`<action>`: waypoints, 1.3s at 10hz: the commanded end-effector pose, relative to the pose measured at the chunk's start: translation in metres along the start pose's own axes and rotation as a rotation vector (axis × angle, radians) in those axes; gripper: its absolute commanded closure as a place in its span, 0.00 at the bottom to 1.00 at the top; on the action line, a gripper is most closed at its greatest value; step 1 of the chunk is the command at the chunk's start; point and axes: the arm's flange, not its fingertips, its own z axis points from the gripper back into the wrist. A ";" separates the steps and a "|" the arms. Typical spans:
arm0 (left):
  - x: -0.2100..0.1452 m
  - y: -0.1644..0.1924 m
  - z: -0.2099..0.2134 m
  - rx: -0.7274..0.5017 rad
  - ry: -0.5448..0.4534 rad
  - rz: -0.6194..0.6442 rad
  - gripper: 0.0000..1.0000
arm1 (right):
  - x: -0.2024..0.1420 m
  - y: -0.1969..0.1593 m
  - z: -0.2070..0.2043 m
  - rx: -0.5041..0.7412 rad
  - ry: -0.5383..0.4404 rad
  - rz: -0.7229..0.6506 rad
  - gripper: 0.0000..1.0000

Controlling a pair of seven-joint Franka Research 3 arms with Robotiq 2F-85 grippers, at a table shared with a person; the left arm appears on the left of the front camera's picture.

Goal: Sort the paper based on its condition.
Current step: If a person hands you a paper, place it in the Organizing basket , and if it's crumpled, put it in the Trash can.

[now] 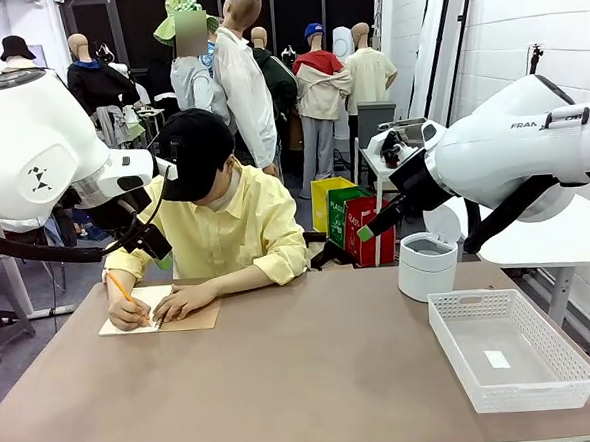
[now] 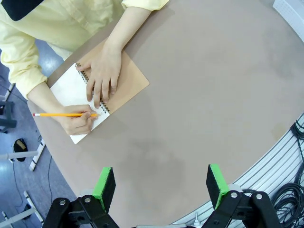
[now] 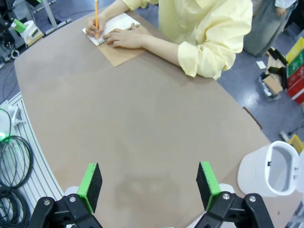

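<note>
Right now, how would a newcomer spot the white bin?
Look across the brown table to the robot's right end, away from the person writing. Two white containers sit there, and the bin stands nearer the far edge. It is the tall round one with an opening on top; the basket beside it is low, rectangular and latticed.
</note>
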 end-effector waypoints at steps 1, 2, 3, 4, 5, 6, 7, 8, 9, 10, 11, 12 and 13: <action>0.000 0.000 0.000 0.002 0.000 -0.001 0.00 | 0.001 0.000 0.001 0.002 0.008 0.002 0.00; 0.000 0.000 0.000 0.002 0.000 -0.001 0.00 | 0.001 0.000 0.001 0.002 0.008 0.002 0.00; 0.000 0.000 0.000 0.002 0.000 -0.001 0.00 | 0.001 0.000 0.001 0.002 0.008 0.002 0.00; 0.000 0.000 0.000 0.002 0.000 -0.001 0.00 | 0.001 0.000 0.001 0.002 0.008 0.002 0.00; 0.000 0.000 0.000 0.002 0.000 -0.001 0.00 | 0.001 0.000 0.001 0.002 0.008 0.002 0.00; 0.000 0.000 0.000 0.002 0.000 -0.001 0.00 | 0.001 0.000 0.001 0.002 0.008 0.002 0.00; 0.000 0.000 0.000 0.002 0.000 -0.001 0.00 | 0.001 0.000 0.001 0.002 0.008 0.002 0.00; 0.000 0.000 0.000 0.002 0.000 -0.001 0.00 | 0.001 0.000 0.001 0.002 0.008 0.002 0.00; 0.000 0.000 0.000 0.002 0.000 -0.001 0.00 | 0.001 0.000 0.001 0.002 0.008 0.002 0.00; 0.000 0.000 0.000 0.002 0.000 -0.001 0.00 | 0.001 0.000 0.001 0.002 0.008 0.002 0.00; 0.000 0.000 0.000 0.002 0.000 -0.001 0.00 | 0.001 0.000 0.001 0.002 0.008 0.002 0.00; 0.000 0.000 0.000 0.002 0.000 -0.001 0.00 | 0.001 0.000 0.001 0.002 0.008 0.002 0.00; 0.000 0.000 0.000 0.002 0.000 -0.001 0.00 | 0.001 0.000 0.001 0.002 0.008 0.002 0.00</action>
